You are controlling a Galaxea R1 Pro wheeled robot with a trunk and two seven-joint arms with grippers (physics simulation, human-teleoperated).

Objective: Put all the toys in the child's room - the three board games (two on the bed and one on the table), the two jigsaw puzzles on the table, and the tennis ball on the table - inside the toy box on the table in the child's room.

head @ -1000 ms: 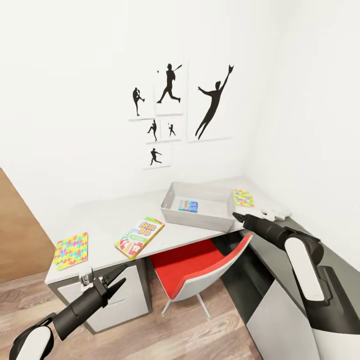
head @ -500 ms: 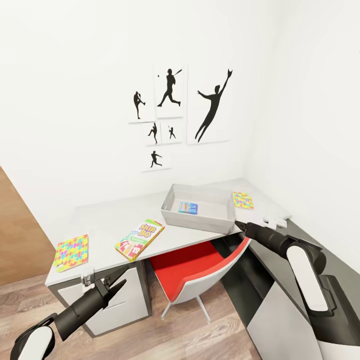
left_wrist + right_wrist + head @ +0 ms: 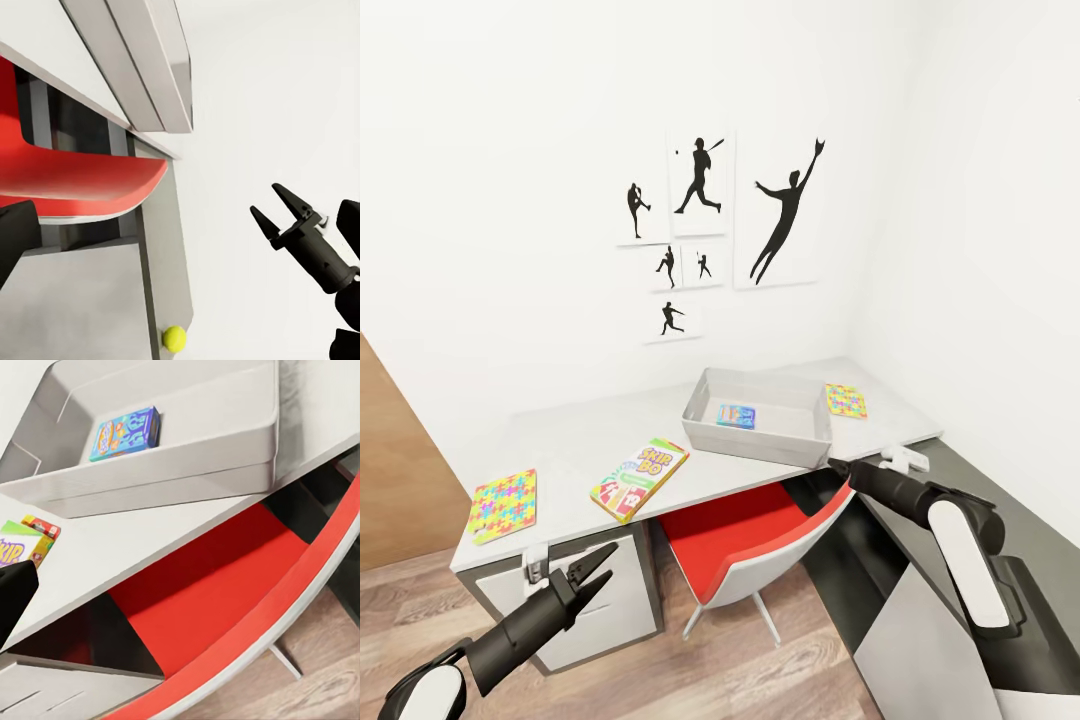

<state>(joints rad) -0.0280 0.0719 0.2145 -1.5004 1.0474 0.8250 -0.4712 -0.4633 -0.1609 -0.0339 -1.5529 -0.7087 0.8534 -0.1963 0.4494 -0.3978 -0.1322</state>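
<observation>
Raise the left gripper, spread wide and holding nothing, from below the front edge of the table near its left corner. Bring it over the Skip-Bo box, lying flat close to the front edge, just left of the toy box. Pinch across a thin side, probably from the edge side, not down on the flat face. Carry level and release low beside the blue game already inside. Keep the right gripper, likewise parted and empty, clear below the front edge by the toy box. Mind the red chair tucked underneath. Leave for later the jigsaw puzzle at the left front corner and the second jigsaw puzzle just beside the toy box.
</observation>
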